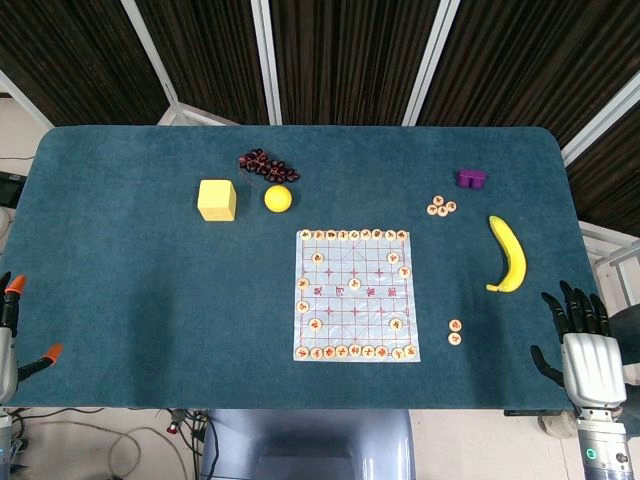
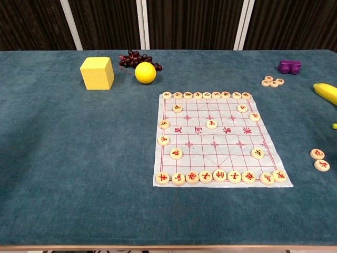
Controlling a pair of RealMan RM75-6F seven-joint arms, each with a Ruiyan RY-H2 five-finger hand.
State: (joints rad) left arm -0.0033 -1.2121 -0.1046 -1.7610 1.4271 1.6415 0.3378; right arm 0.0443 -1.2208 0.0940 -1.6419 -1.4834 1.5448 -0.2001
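1. The right hand (image 1: 585,345) sits at the near right corner of the blue tabletop (image 1: 130,300), palm part silver, dark fingers (image 1: 572,305) pointing away from the robot and spread apart, holding nothing. The thumb juts out toward the board side.
2. Nearest to that hand are the banana (image 1: 509,254), lying just ahead of the fingertips with its length running away from the robot, and two loose chess pieces (image 1: 455,332) lying between the hand and the board, apart from both.
3. The left hand (image 1: 12,330) shows only at the near left edge of the head view: two orange-tipped fingers (image 1: 14,287), well separated from each other, with nothing between them. It hangs at the edge, far from every object.
4. Neither hand appears in the chest view.
5. The paper chess board (image 1: 355,295) lies flat in the middle, rows of round pieces along its far and near edges and a few scattered inside.
6. Farther back sit a yellow cube (image 1: 217,199), a yellow ball (image 1: 278,198) and a bunch of dark grapes (image 1: 265,164) touching the ball's far side.
7. On the far right stand a small purple block (image 1: 471,178) and a cluster of four more pieces (image 1: 441,206) just in front of it.
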